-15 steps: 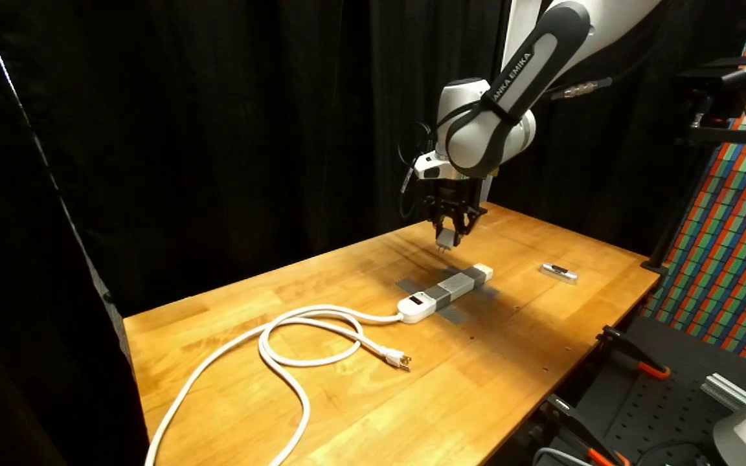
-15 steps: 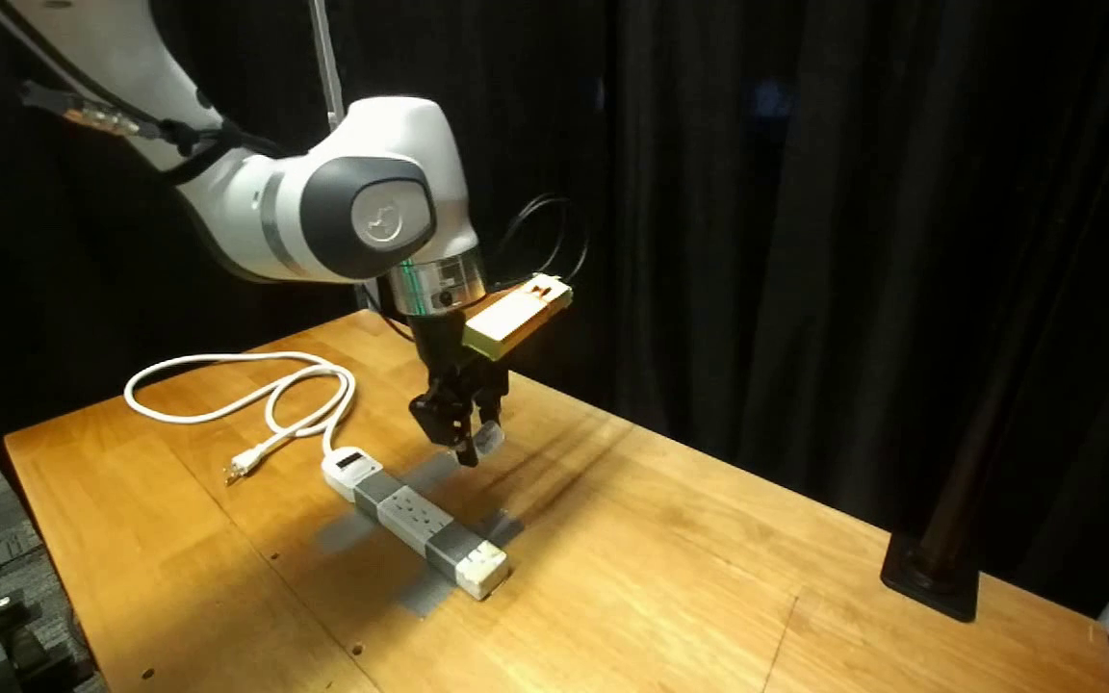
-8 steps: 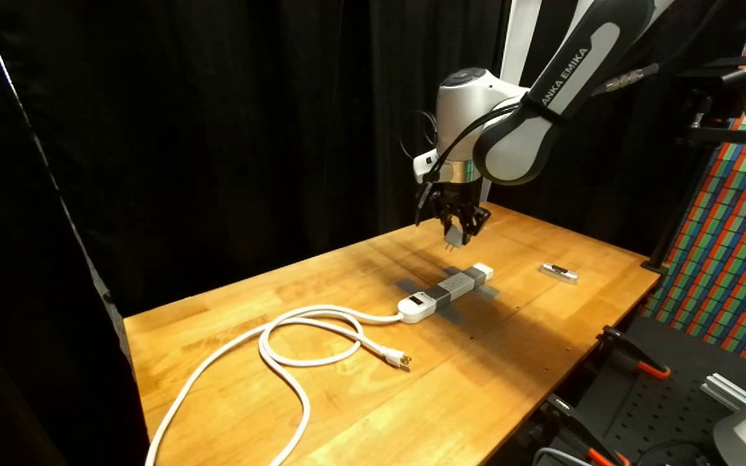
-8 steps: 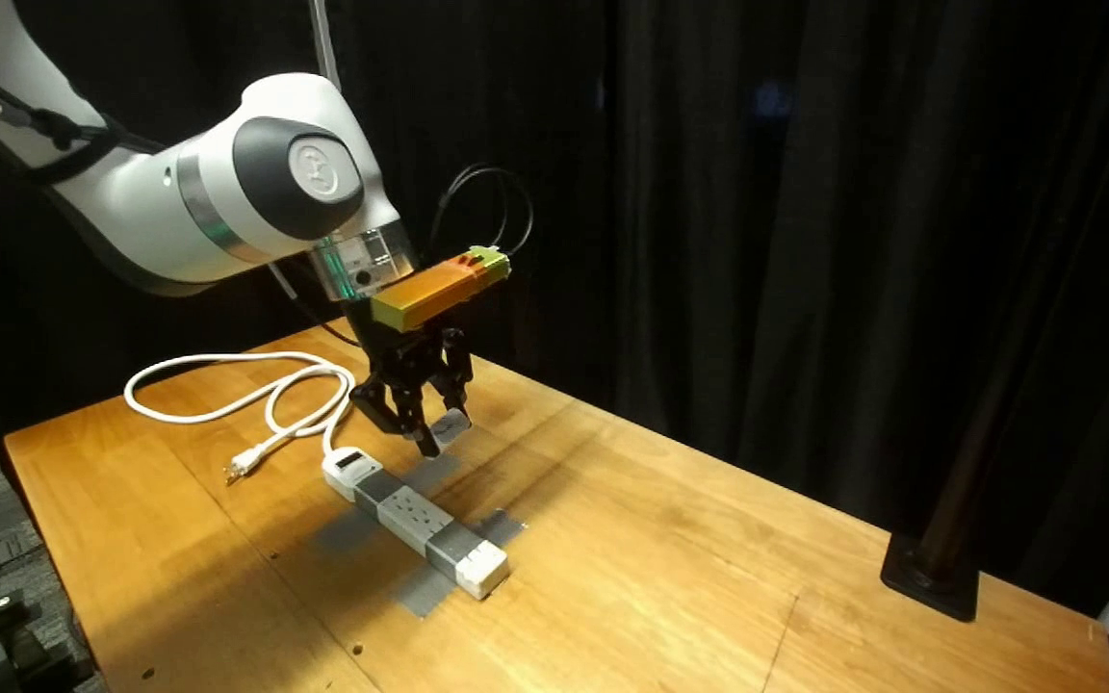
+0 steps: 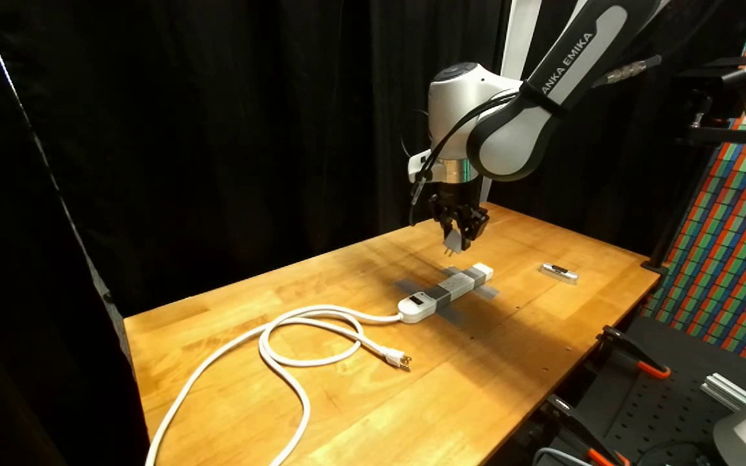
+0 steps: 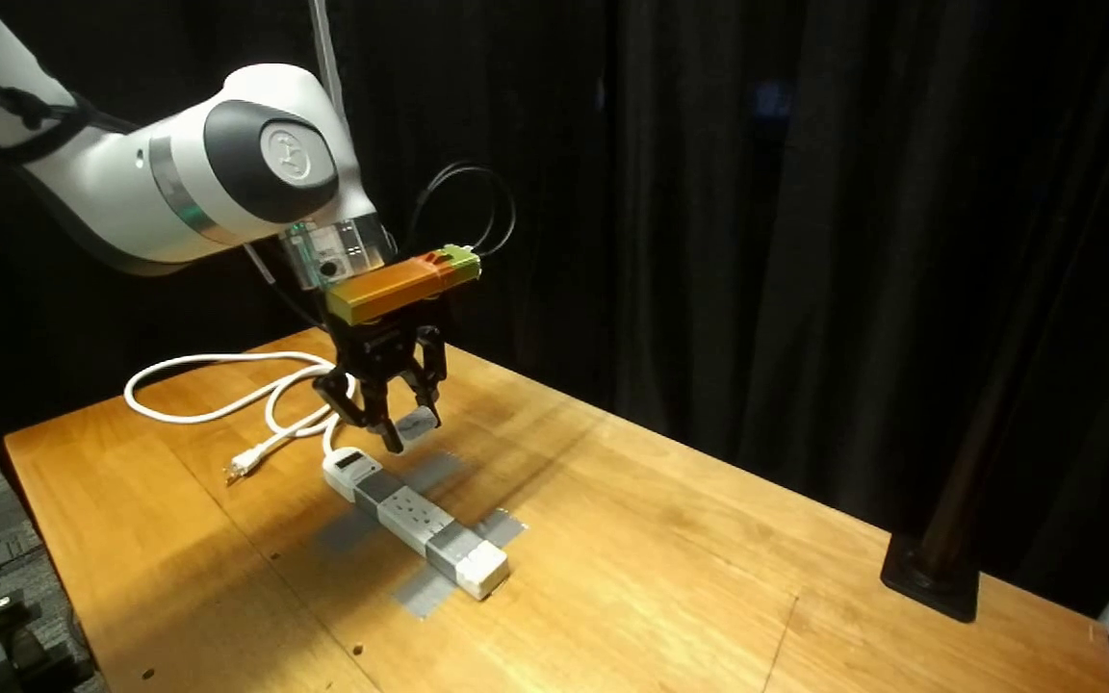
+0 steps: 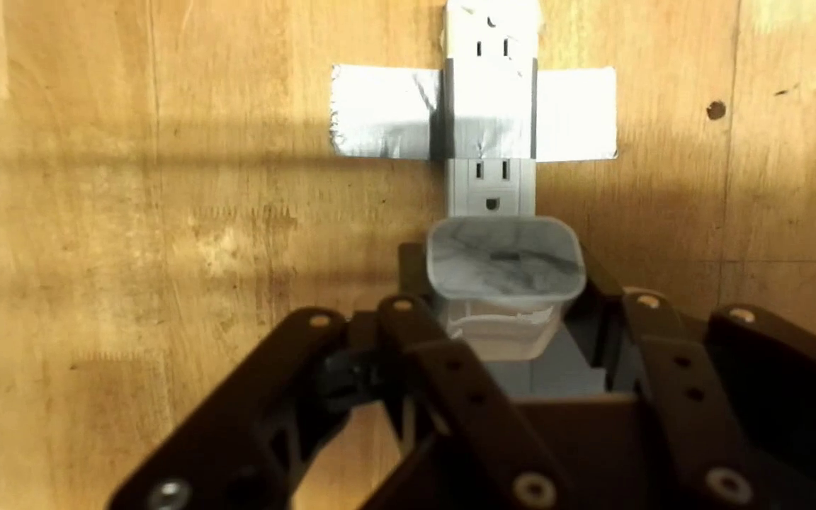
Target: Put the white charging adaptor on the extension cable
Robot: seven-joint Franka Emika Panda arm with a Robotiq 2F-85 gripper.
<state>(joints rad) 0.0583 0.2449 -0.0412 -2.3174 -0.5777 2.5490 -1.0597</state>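
Observation:
My gripper [image 5: 456, 239] is shut on the white charging adaptor [image 5: 453, 241], holding it in the air. Its prongs point down, slightly tilted, in an exterior view. The adaptor [image 6: 417, 423] shows between the fingertips [image 6: 416, 430] in the other picture from outside, an exterior view. The extension cable's power strip [image 5: 457, 285] lies taped to the table, apart from the adaptor; it also shows in an exterior view [image 6: 415, 518]. In the wrist view the adaptor [image 7: 506, 256] sits between the fingers [image 7: 506, 273] and covers part of the strip [image 7: 491, 188]; two sockets show beyond it, and the prongs are hidden.
The white cord [image 5: 295, 382] loops on the table, its plug [image 5: 395, 357] near the strip. Grey tape [image 7: 387, 113] crosses the strip. A small dark and silver object [image 5: 559, 272] lies apart. A black post base [image 6: 930, 577] and orange-tipped clamps [image 5: 651, 369] stand at table edges.
The arm has swung and the wrist has turned, carrying the adaptor toward the switch end of the strip. The adaptor stays gripped; the strip and cord have not moved.

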